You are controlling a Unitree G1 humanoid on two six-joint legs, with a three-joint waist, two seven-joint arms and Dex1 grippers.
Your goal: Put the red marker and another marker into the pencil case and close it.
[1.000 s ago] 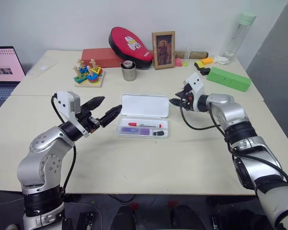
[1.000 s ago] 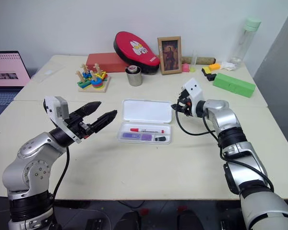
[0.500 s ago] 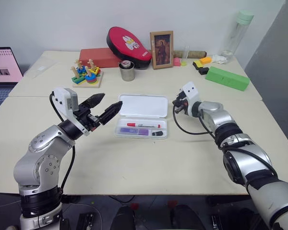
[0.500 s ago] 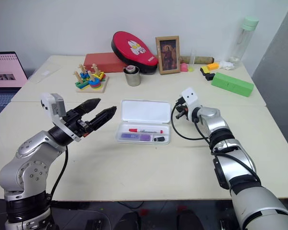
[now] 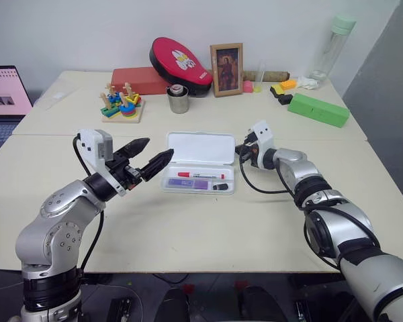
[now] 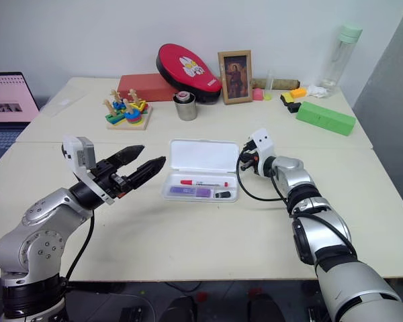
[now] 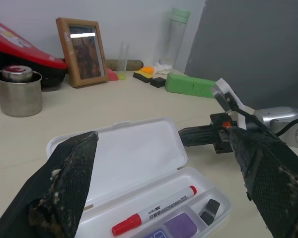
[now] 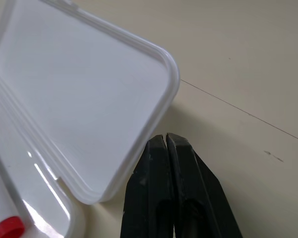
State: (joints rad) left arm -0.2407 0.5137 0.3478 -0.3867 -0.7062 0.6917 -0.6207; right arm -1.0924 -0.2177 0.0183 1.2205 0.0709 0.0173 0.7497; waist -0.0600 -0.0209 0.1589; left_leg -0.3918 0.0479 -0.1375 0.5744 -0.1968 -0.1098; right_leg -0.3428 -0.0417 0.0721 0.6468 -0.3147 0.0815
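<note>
Bare table point(image 5: 188, 221) lies before the pencil case point(image 5: 198, 164); a steel cup point(image 5: 179, 100) stands well behind it.

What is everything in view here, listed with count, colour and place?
Pencil case: one, white, lid open, table centre.
Red marker: one, in the case.
Purple marker: one, in the case.
Small black item: one, in the case.
Stacking toy: one, multicoloured, back left.
Metal cup: one, back centre.
Picture frame: one, wooden, back.
Green box: one, back right.
Bottle: one, clear, back right.
Laptop: one, far left.
Left gripper: open, left of case.
Right gripper: shut, by the lid's right end.
</note>
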